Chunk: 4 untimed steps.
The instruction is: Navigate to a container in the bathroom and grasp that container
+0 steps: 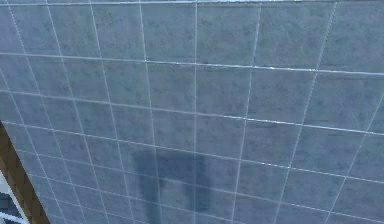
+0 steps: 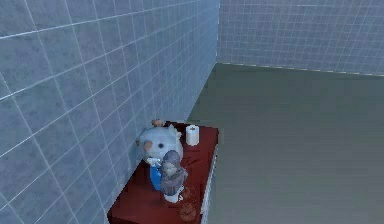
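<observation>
Tiled wall (image 1: 200,100) ahead; you cannot tell the hand's state.
Your red worktop (image 2: 198,160) carries a white roll (image 2: 192,135) and a blue bottle (image 2: 156,176).

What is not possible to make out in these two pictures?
Arm side view: blue thing and grey thing on the red-brown cabinet, too small to name.
Arm side view: cabinet's near end, cut off by bottom edge.
Forward view: brown strip, cut off at bottom-left corner.

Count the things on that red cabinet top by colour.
White: 2, a round lump and a roll
Blue: 1, a small container
Grey: 1, a lumpy thing
Brown: 1, a small blob
Total: 5 that I can make out.
</observation>
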Available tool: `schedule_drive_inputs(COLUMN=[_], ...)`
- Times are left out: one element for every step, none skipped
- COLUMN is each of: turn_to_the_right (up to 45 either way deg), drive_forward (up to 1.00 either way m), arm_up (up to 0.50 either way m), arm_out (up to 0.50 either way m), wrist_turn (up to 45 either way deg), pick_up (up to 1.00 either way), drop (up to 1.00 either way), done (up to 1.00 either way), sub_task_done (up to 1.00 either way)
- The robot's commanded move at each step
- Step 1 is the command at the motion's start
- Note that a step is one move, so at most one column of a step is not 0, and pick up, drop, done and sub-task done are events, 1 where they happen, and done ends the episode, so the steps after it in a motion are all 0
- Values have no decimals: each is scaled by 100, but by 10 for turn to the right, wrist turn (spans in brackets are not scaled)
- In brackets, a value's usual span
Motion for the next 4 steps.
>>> schedule_drive_inputs(turn_to_the_right=[0,0,0,0], drive_forward=[0,0,0,0], arm_up=[6,0,0,0], arm_out=[0,48,0,0], wrist_turn=[0,0,450,450], pick_up=[0,0,0,0], drop=[0,0,0,0], done=[0,0,0,0], sub_task_done=[0,0,0,0])
